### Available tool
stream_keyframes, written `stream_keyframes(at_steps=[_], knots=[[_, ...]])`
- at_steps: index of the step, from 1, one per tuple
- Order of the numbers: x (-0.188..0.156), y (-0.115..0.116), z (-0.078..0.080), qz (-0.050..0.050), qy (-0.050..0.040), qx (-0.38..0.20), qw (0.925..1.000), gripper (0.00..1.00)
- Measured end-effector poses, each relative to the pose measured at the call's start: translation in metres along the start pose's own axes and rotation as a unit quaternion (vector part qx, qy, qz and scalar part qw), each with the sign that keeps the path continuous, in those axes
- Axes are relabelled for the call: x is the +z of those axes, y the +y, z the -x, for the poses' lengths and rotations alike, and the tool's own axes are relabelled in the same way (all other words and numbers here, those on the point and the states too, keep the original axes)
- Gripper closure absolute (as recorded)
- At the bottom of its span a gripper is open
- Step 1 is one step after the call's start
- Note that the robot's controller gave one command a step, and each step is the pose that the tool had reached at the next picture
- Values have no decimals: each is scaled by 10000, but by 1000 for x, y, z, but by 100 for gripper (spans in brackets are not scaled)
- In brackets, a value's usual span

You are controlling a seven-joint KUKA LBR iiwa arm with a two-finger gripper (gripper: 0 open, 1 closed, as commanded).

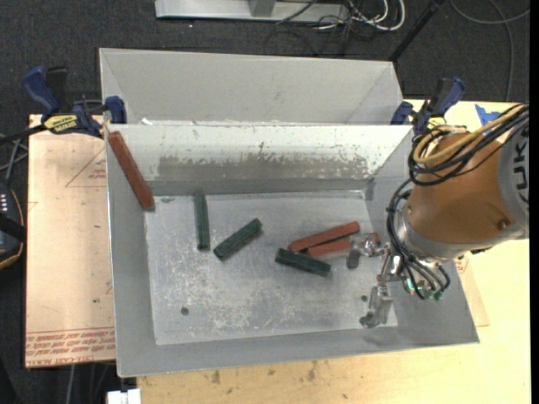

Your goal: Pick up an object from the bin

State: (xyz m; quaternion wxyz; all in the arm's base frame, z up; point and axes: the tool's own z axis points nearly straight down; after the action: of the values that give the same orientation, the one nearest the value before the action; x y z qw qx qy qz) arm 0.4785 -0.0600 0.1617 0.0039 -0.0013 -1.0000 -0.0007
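Though its two metal fingers [376, 308] stand spread apart with nothing between them, the gripper [369, 280] hangs low over bare floor at the right end of the grey metal bin [253, 331], near its right wall. Just left of it lie two reddish-brown flat bars [325, 238], touching side by side, with a dark green rectangular bar [303, 263] at their near edge. Closing here would likely catch nothing. Reaching left, a finger could land on top of the crowded bars or pinch two together, and the wall leaves little room.
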Motion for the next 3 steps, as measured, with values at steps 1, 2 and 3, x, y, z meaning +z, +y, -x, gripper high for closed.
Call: stream_keyframes(at_steps=[1,2,3], knots=[[-4,0,2,-4,-40,-12,10000,0],[31,26,38,-12,-77,-159,9998,0],[52,40,51,4,-27,-352,9994,0]])
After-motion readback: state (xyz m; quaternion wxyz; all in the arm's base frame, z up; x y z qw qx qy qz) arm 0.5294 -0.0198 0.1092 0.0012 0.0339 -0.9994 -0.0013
